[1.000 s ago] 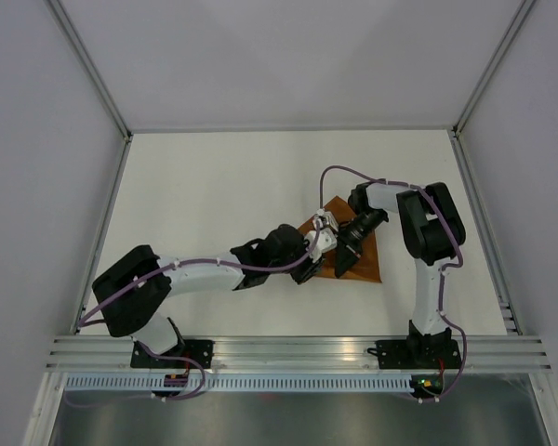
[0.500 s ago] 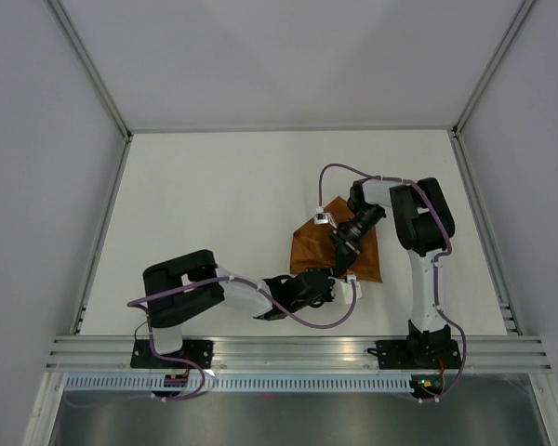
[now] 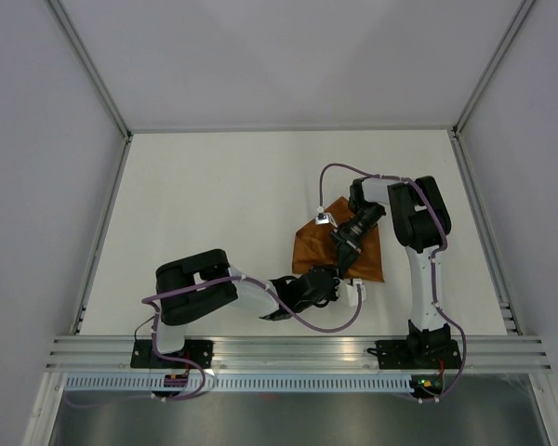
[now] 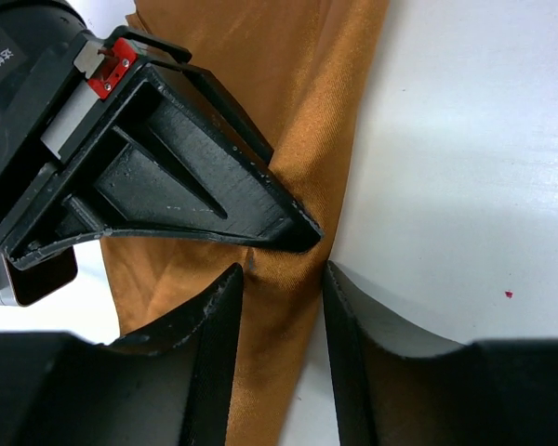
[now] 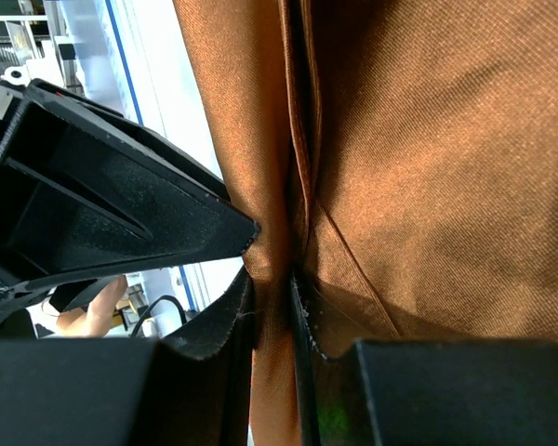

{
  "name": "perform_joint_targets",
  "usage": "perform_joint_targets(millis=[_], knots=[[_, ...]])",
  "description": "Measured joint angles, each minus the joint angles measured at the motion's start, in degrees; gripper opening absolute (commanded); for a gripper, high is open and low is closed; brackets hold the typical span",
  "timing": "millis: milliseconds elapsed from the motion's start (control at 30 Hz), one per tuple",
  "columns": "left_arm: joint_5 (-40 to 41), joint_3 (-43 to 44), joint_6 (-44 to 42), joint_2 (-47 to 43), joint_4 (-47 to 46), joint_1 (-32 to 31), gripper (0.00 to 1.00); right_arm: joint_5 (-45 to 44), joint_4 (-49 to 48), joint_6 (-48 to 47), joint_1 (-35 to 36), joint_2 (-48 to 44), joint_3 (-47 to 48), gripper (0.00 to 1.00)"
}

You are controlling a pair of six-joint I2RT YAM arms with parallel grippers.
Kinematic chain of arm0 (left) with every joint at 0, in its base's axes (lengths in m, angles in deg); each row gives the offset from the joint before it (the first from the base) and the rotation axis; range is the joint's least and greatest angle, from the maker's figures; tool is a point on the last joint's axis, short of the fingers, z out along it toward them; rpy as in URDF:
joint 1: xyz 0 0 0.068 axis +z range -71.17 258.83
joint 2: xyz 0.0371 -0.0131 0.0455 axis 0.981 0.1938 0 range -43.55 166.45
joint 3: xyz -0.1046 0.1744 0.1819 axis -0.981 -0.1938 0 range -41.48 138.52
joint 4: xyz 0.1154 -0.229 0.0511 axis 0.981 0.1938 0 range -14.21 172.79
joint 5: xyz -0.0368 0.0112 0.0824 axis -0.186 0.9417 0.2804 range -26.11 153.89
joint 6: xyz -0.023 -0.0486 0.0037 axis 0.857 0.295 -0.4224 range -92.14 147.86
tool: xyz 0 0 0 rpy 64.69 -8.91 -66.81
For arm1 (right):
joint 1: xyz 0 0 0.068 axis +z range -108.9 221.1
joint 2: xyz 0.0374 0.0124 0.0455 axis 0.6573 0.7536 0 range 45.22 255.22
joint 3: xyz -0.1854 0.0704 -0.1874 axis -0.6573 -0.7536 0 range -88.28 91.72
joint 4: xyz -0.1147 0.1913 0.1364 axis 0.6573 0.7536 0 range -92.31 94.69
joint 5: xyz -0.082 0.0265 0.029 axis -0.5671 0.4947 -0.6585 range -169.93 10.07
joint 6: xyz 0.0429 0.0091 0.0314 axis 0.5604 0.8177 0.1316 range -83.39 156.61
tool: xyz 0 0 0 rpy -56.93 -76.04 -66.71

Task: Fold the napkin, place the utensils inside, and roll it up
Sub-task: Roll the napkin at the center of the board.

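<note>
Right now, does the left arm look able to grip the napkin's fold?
Probably yes: the left pincer straddles a fold of the napkin, its jaws apart. The right pincer, shut on the same fold, sits just beyond, so room is tight.

Bright, even light; soft shadows on the napkin (image 5: pixel 428 139); foreground blurred.

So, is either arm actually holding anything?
The right jaws pinch a raised fold of the napkin; the left jaws straddle the cloth nearby, grip unclear.
</note>
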Motion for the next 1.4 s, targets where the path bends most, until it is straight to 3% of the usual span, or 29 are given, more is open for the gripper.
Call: perform_joint_targets(millis=[33, 167, 367, 567, 767, 1100, 1400], knots=[[-0.2, 0.3, 0.0, 0.1, 0.3, 0.0, 0.43, -0.1, 0.3, -0.1, 0.0, 0.2, 0.2, 0.03], [-1.0, 1.7, 0.0, 0.8, 2.5, 0.0, 0.21, -0.9, 1.0, -0.2, -0.2, 0.5, 0.7, 0.03], [-2.4, 4.0, 0.3, 1.0, 6.0, 0.2, 0.02, -1.5, 1.8, -0.2, -0.8, 0.9, 1.1, 0.06], [-6.1, 5.9, 1.1, 0.8, 9.5, 1.4, 0.02, -2.2, 1.1, 0.7, -1.2, 0.2, 0.5, 0.35], [-12.0, 7.8, 3.7, 0.6, 13.1, 3.0, 0.02, -4.7, -4.0, 4.6, -1.1, -7.0, -4.2, 0.53], [-16.9, 9.4, 7.3, 0.8, 16.3, 4.4, 0.02, -8.5, -14.9, 9.2, -1.4, -14.4, -6.1, 0.55], [-27.8, 11.4, 13.6, 0.8, 19.4, 9.3, 0.02, -8.8, -26.3, 12.4, -7.7, -23.3, -10.2, 0.54]])
